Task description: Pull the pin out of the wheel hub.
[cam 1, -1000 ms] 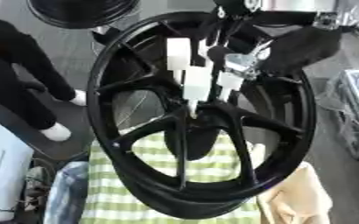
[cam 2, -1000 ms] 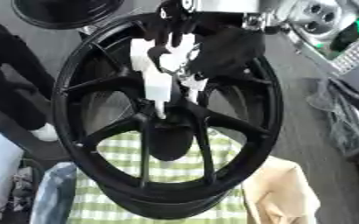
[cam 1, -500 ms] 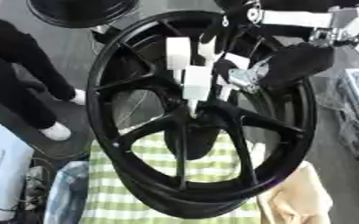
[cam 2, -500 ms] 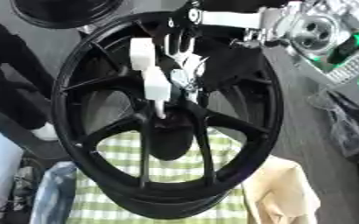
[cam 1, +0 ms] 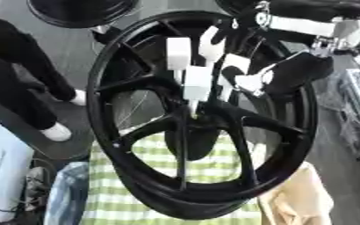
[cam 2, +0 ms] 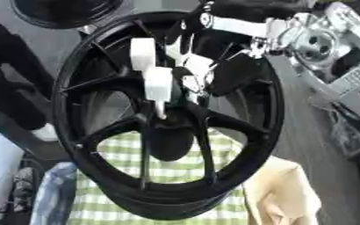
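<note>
Black and glossy, the wheel (cam 1: 206, 123) lies flat and fills most of the view. Its spokes run from the centre hub (cam 1: 195, 115) out to the rim. The lower rim rests on a green-and-white checked cloth (cam 1: 160, 176).

At 9 o'clock from the wheel, a person's dark trouser legs and white shoe (cam 1: 58, 132) stand on the grey floor, close to the left rim. At 11 o'clock a second black wheel (cam 1: 79, 9) lies beyond the top edge of the first. At 5 o'clock a tan cloth (cam 1: 298, 202) lies just beside the lower rim. At 3 o'clock, grey equipment (cam 2: 344, 79) stands near the right rim, so open room is narrow on both sides.

A thin pale pin (cam 1: 193, 107) points down into the hub at the wheel's centre.

The right hand (cam 1: 214, 70) enters from 1 o'clock, its black fingers reaching over the upper spokes. A white block sits on top of the pin. Whether the fingers grasp the pin cannot be told from either view.
</note>
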Available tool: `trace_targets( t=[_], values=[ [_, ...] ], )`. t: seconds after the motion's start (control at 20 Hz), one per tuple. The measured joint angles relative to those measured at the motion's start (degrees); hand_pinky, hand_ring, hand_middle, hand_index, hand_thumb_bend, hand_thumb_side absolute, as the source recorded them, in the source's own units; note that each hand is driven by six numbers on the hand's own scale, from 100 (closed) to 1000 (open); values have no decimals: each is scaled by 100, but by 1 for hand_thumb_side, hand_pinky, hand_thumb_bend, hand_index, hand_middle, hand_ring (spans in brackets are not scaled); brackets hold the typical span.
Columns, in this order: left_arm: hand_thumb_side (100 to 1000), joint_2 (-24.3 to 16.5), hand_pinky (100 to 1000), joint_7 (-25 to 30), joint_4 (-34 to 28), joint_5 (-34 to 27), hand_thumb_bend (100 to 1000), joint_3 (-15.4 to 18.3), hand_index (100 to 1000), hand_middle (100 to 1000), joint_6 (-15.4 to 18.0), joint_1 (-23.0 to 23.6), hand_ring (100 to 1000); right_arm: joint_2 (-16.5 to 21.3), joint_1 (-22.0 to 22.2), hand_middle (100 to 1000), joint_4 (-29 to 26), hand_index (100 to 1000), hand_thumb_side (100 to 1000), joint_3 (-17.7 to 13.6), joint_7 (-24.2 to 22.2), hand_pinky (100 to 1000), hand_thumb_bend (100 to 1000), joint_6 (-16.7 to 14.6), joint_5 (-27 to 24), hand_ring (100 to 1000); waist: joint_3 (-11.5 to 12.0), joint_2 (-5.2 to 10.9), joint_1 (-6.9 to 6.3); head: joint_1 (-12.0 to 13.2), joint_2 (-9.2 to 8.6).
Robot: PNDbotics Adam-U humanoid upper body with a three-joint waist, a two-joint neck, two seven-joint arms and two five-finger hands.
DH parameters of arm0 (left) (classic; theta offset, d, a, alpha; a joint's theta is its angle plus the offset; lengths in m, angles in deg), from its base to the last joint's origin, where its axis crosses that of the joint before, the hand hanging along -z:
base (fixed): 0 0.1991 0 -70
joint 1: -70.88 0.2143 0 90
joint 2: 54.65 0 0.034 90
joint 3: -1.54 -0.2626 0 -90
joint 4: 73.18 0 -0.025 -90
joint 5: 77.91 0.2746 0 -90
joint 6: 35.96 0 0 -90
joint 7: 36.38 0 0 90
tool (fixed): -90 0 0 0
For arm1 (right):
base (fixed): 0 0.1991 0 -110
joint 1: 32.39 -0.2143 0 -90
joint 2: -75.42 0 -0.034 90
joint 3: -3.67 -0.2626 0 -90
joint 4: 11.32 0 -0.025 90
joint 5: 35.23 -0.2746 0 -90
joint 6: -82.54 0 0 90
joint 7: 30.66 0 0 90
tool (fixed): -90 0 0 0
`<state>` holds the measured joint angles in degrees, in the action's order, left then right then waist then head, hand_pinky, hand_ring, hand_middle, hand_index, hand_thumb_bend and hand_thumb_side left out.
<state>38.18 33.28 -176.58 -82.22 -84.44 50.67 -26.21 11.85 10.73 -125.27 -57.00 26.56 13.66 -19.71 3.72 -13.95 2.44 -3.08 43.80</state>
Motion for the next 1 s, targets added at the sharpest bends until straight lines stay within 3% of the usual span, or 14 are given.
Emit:
trace_targets(
  t=[0.5,1.0],
  values=[
    [755,1,800,25,0,-14,272,-32,748,716,1,-6,805,28,157,757,0,885,518,-35,40,886,164,148,211,807,15,-49,-14,-2,0],
    [760,3,801,25,0,-20,269,-34,747,717,1,-10,807,29,213,753,0,879,551,-35,-56,886,170,333,285,803,23,-97,-13,-9,0]
  ],
)
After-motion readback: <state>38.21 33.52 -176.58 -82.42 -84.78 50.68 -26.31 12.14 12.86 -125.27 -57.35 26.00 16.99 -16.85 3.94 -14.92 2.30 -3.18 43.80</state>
